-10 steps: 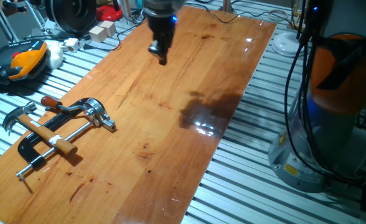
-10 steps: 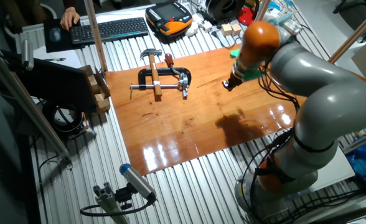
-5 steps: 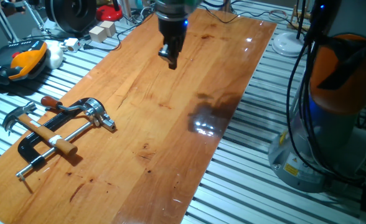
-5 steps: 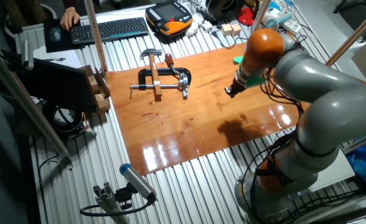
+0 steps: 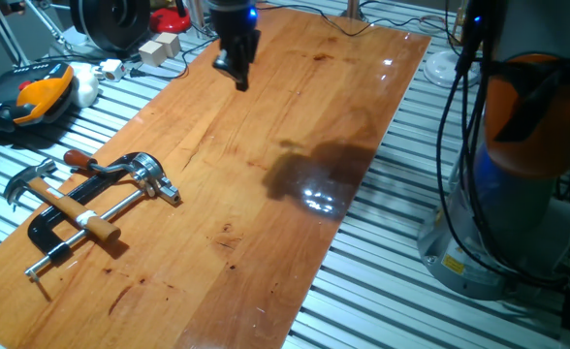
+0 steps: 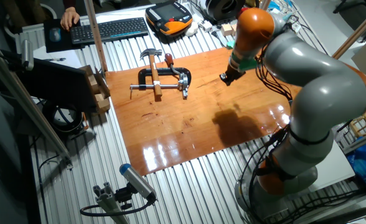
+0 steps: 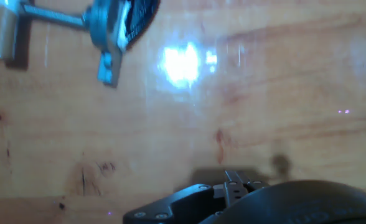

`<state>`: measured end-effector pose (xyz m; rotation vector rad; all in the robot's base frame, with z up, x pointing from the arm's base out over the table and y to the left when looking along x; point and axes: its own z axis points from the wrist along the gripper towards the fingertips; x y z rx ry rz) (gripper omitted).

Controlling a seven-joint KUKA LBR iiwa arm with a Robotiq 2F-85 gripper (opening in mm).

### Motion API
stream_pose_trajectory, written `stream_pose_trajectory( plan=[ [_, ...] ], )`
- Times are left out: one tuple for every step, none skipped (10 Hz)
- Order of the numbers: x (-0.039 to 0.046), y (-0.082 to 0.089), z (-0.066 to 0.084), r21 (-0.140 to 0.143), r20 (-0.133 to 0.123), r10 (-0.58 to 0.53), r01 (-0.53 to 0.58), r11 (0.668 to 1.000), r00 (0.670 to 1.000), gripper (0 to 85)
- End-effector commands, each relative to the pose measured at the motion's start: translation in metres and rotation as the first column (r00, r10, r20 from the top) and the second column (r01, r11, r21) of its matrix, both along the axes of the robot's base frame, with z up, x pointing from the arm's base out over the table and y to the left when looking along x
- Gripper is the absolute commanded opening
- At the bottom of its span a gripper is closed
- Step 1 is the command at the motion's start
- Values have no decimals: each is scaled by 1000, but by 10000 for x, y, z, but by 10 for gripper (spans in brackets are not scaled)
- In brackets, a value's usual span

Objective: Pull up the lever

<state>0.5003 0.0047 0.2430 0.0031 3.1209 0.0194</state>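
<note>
A robot arm point(image 6: 307, 81) is reaching over a long wooden board point(image 5: 266, 194) that is lying on a slatted metal table point(image 5: 401, 271). Its gripper point(image 5: 235, 70) is hanging in the air above the far end of the board, holding nothing; its fingers are pressed together. Well apart from it, near the other end of the board, a black bar clamp point(image 5: 67, 228) is lying flat, with its shiny head point(image 5: 149, 174) pointing toward the middle of the board. The lever point(image 5: 106, 170), a slim curved metal arm with a reddish tip, is sticking out from that head and lying low along the board. A hammer point(image 5: 43, 189) with a wooden shaft is resting across the clamp. In the blurry hand view, the clamp's head point(image 7: 111, 31) is showing at the top left corner.
</note>
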Motion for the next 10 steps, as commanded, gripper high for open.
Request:
stream_pose_trajectory(
  plan=[
    [206,9,-12,-3,4,-2,2,1000,1000,0],
    [232,-8,-26,6,6,-1,1,1000,1000,0],
    [263,-8,-18,6,4,1,-1,1000,1000,0],
    [283,-12,8,4,1,2,-2,1000,1000,0],
    [304,-17,33,-2,0,4,-4,1000,1000,0],
    [327,-31,37,-5,0,7,-7,1000,1000,0],
    [350,-44,17,-3,1,10,-10,1000,1000,0],
    [352,-44,13,-3,4,12,-12,1000,1000,0],
    [352,-44,13,-4,9,13,-13,1000,1000,0],
    [352,-44,13,-7,15,16,-16,1000,1000,0]
  ],
)
